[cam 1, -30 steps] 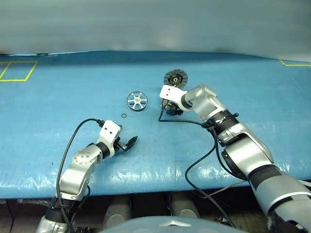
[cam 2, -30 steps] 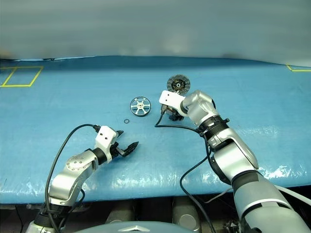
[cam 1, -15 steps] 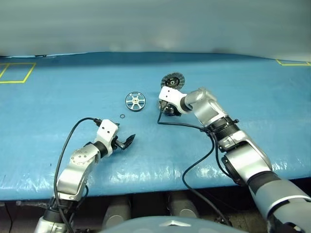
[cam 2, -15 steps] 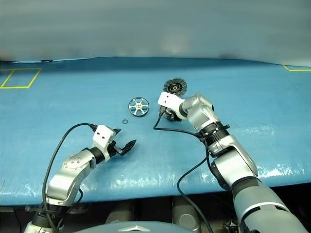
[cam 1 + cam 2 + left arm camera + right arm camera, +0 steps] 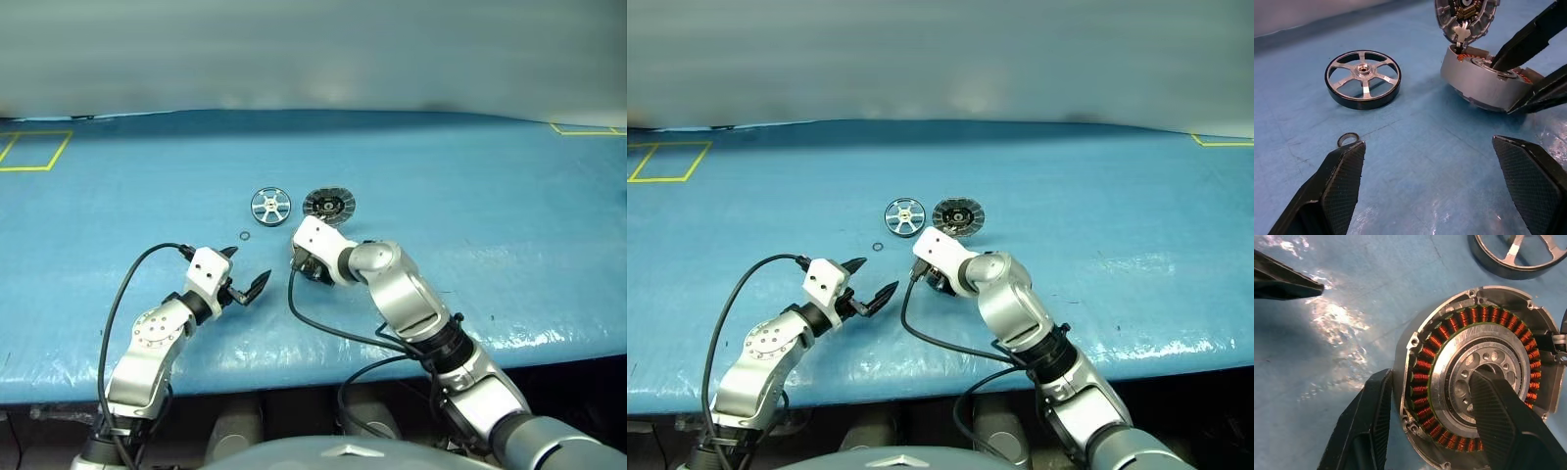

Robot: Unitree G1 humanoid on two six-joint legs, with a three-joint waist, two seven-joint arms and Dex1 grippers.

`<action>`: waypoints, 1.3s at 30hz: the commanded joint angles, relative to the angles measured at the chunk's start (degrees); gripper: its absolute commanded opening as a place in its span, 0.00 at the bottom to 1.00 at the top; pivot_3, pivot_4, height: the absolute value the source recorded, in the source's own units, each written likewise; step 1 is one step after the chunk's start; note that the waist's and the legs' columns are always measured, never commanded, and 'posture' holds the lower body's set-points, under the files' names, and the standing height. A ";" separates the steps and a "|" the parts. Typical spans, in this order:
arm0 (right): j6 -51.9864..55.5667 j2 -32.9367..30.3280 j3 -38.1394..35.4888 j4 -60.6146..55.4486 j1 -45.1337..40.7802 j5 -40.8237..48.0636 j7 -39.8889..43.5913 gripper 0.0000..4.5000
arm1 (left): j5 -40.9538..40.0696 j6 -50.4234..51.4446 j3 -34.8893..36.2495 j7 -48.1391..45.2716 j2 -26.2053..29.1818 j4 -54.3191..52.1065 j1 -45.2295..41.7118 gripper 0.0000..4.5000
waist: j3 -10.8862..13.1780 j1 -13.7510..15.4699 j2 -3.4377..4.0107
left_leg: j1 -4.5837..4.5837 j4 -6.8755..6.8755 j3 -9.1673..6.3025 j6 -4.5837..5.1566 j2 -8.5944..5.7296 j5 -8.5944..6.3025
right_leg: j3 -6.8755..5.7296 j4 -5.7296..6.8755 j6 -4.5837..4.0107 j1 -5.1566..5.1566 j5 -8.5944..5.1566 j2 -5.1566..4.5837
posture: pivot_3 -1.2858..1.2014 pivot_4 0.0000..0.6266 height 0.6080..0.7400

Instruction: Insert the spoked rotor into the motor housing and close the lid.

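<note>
Black fingers of the right gripper straddle the wall of the motor housing: one finger outside the rim, the other down in the silver centre, so it reads as a pinch on the wall and copper windings, jaws about half spread and closed on the housing. Lid stands open just past the housing on its far side, dark ribbed face toward the camera, hinged at the rim. Spoked rotor lies flat on the blue table cover, just beyond the housing and to the gripper's left, apart from it. Small ring sits on the cover between the rotor and the left gripper. Left gripper hovers nearer the robot than all of that, jaws fully spread, holding nothing, pointing toward rotor and housing. Step in hand, my read: right drags the housing across the table, toward me and the left gripper. To do it well, keep the housing flat and the lid tipped back. The inner finger blocks the bore, so regrip on the outside wall only before the rotor comes in. Left should take the rotor by its rim across the diameter, keep it level, lower it centred on the hub. Avoid dragging the loose ring along.
</note>
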 commanded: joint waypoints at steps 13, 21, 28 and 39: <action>4.31 2.01 9.56 -6.13 4.87 6.09 -5.61 0.46 | -5.13 -0.24 5.70 -3.30 3.38 -5.27 6.14 1.00 | -0.13 -0.41 -0.26 | 0.04 -0.28 -0.03 -0.01 0.11 -0.01 | -0.12 -0.04 -0.15 -0.10 -0.12 0.02 | 0.52 0.24 1.00; 2.32 4.57 12.00 -4.18 3.39 7.09 -7.03 0.46 | -5.28 0.29 6.52 -2.41 3.07 -7.09 7.96 1.00 | -0.25 -1.81 -0.54 | 0.31 -0.48 0.06 -0.03 0.38 -0.02 | -0.16 -0.03 -0.23 -0.06 -0.16 0.21 | 0.52 0.24 1.00; 2.41 5.78 12.09 -4.15 2.83 8.27 -7.99 0.46 | -5.28 0.62 6.30 -1.73 2.89 -7.75 8.51 1.00 | -0.24 -2.27 -0.52 | 0.39 -0.73 0.05 -0.16 0.60 -0.10 | -0.18 -0.02 -0.48 -0.11 -0.31 0.45 | 0.52 0.24 1.00; 3.46 5.78 11.37 -4.93 1.80 10.59 -9.97 0.96 | -5.88 1.06 6.49 -2.32 3.08 -7.72 8.13 1.00 | -0.14 -1.29 -0.36 | -0.17 -0.69 0.02 -0.43 0.86 -0.26 | -0.16 0.00 -0.66 -0.69 -0.41 0.77 | 0.52 0.24 1.00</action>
